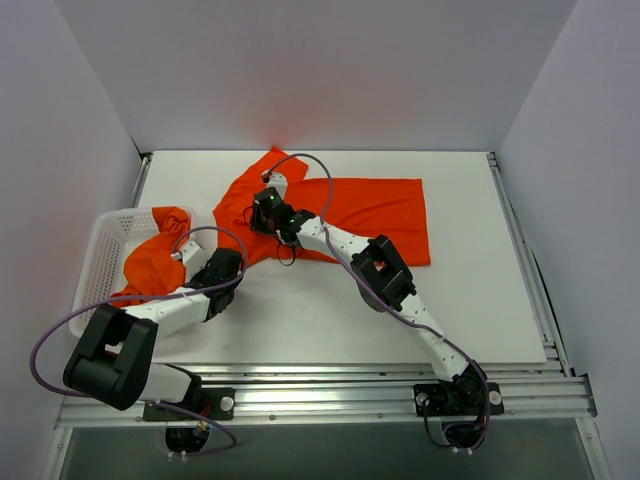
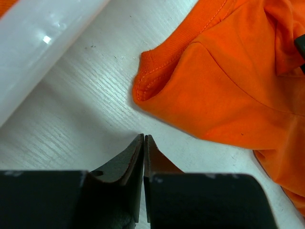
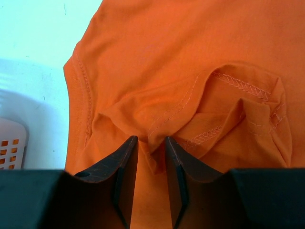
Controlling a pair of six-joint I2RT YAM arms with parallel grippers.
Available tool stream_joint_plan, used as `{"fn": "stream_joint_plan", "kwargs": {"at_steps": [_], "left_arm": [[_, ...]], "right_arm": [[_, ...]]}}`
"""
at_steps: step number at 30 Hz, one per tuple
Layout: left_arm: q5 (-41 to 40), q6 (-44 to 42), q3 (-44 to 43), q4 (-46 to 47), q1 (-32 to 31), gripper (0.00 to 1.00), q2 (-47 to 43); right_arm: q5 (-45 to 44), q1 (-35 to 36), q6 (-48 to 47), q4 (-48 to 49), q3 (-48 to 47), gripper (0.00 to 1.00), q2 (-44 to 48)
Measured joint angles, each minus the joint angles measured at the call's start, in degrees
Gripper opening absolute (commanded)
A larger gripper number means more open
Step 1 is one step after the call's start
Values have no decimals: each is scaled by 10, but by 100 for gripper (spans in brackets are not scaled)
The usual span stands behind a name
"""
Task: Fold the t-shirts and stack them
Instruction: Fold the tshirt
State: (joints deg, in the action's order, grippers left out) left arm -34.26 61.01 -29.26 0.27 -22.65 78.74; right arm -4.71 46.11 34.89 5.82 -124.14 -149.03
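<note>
Pinching t-shirt [image 3: 190, 47] fold, right tool [image 3: 149, 139], left tool [image 2: 144, 137] closed

A white table [image 1: 480, 310] fills the middle of the space, its surface matte and, seen close from the left wrist view, faintly streaked like fine wood grain with a few small dark specks. Three plain walls close it in: a back wall [image 1: 320, 70], a left wall [image 1: 50, 150] and a right wall [image 1: 590, 150], all smooth, pale and slightly lavender, meeting at straight seams. A ribbed aluminium rail [image 1: 330, 392] runs along the table's near edge, and a thinner metal side rail [image 1: 520, 250] borders its right edge. Below the near rail lies a dull grey strip [image 1: 330, 450]. The light is soft and even, and shadows are weak.
</note>
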Motion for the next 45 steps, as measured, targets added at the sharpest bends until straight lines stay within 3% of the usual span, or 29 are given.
{"fn": "stream_joint_plan", "kwargs": {"at_steps": [4,6,16,23,25,26,28,31,32,34,42,45], "left_arm": [[0,0,1,0,0,12,0],[0,0,2,0,0,12,0],[0,0,3,1,0,12,-3],[0,0,4,2,0,12,-3],[0,0,4,2,0,12,-3],[0,0,4,2,0,12,-3],[0,-1,5,2,0,12,-3],[0,-2,5,2,-1,12,-3],[0,-2,5,2,-1,12,-3],[0,-2,5,2,-1,12,-3],[-6,-2,5,2,-3,12,-3],[-10,-2,5,1,-5,12,-3]], "right_arm": [[3,0,2,2,1,13,0],[5,0,4,3,1,0,0],[20,-4,8,7,-31,0,-21],[44,-20,21,62,-68,0,-62],[52,-27,30,89,-85,9,-82],[56,-31,36,101,-89,22,-90],[61,-40,47,128,-93,32,-103],[73,-54,66,183,-95,58,-122],[76,-58,71,202,-95,74,-125],[77,-64,78,238,-95,89,-128],[75,-80,34,377,-94,99,-125],[73,-82,-3,405,-33,100,-79]]}}
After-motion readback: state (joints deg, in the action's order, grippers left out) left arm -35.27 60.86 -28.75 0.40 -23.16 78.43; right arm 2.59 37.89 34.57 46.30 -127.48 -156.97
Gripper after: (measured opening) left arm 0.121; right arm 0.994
